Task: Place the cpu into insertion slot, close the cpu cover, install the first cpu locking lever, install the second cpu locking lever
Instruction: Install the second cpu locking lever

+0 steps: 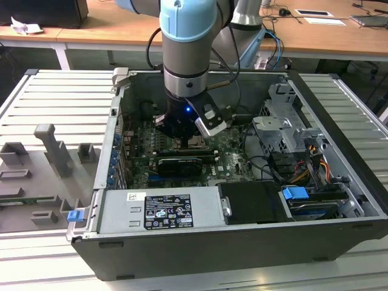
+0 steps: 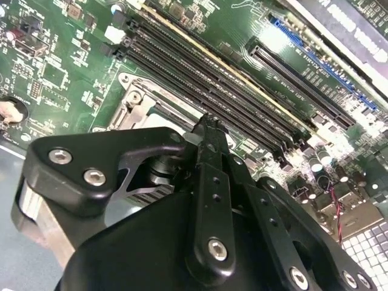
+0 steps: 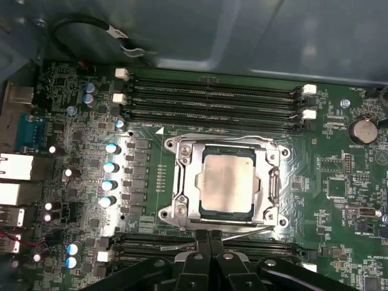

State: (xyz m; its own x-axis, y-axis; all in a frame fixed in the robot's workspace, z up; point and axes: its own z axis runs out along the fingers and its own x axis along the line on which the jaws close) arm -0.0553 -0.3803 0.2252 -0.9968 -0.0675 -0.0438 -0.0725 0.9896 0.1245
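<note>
Our gripper hangs pinched shut by the slot, cpu seated, cover down, levers seemingly left.

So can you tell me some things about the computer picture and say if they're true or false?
1. The shiny chip sits in its socket on the green board. True.
2. The silver frame lies flat around the chip. True.
3. The robot's gripper is outside the computer case. False: in the exterior view it reaches down inside the open case, over the board.
4. The long black slots are full of memory sticks. False: most look empty.
5. A blue tab sits on the exterior view's right. True.
</note>
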